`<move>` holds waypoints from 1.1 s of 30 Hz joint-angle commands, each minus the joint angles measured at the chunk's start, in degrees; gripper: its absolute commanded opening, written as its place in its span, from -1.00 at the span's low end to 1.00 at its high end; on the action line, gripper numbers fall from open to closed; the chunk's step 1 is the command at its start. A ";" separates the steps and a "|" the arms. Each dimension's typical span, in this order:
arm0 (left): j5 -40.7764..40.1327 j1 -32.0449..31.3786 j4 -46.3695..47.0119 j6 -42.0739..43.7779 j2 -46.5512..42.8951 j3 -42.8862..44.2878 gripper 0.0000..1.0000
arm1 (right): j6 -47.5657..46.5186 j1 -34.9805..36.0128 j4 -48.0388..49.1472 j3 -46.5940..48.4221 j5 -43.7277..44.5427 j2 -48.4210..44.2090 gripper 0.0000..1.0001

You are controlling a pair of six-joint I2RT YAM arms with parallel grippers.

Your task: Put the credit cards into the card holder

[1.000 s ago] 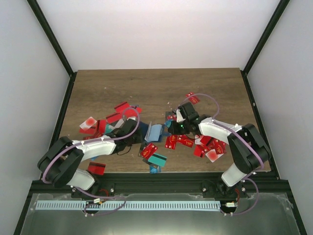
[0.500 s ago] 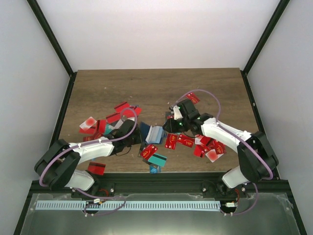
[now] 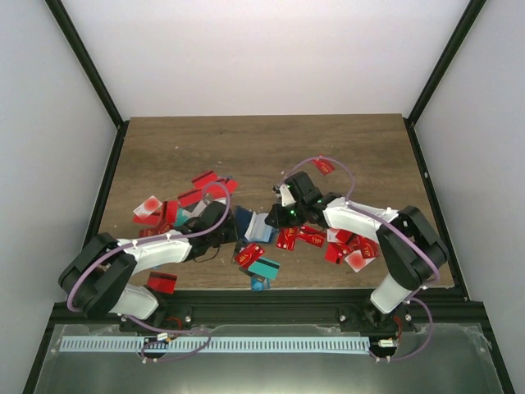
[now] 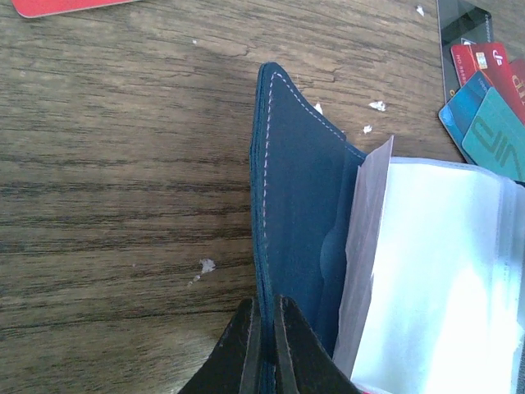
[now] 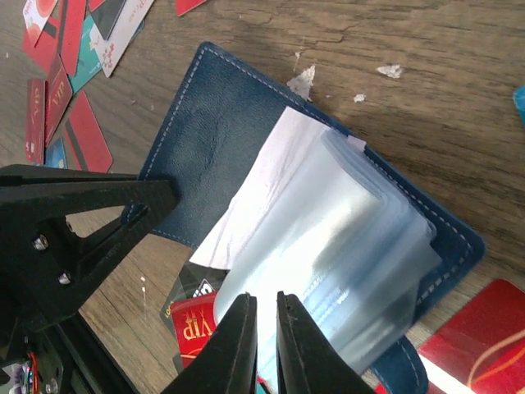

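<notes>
From above, the card holder (image 3: pixel 244 220) lies open on the wooden table (image 3: pixel 246 139) between the two arms, with credit cards (image 3: pixel 205 180) strewn to either side, mostly red and a few teal; several red ones read "VIP". The left gripper (image 3: pixel 235 231) meets the holder's navy flap and the right gripper (image 3: pixel 276 219) its pale inner side. In the left wrist view, the fingers are pinched on the near edge of the navy cover, which has light stitching along its border; the clear sleeves (image 4: pixel 435 271) fan out to the right. A teal card at the far right shows large letters cut off by the edge. In the right wrist view, the fingers are closed to a narrow slit with sleeve plastic between them, and a red card (image 5: pixel 194 332) under the holder reads "VIP".
</notes>
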 commanded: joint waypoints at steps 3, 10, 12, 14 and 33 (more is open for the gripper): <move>0.73 -0.17 0.98 -0.41 1.64 -1.06 -0.92 | 0.50 0.40 3.89 -0.49 -1.56 2.59 -0.82; 0.50 -0.21 0.85 -0.44 2.45 -1.31 -0.92 | 0.85 0.41 5.69 -1.92 -1.31 4.80 -0.85; 1.00 -0.21 1.55 -0.52 2.52 -1.48 -0.92 | 0.92 0.41 6.43 -1.90 -2.01 5.42 -0.85; 1.23 -0.16 1.74 -0.57 2.65 -1.54 -0.92 | 1.09 0.41 7.18 -1.84 -2.59 5.91 -0.84; 5.40 -0.19 5.00 0.61 4.48 -1.91 -0.92 | 1.74 0.92 11.88 4.73 -10.81 12.22 -0.63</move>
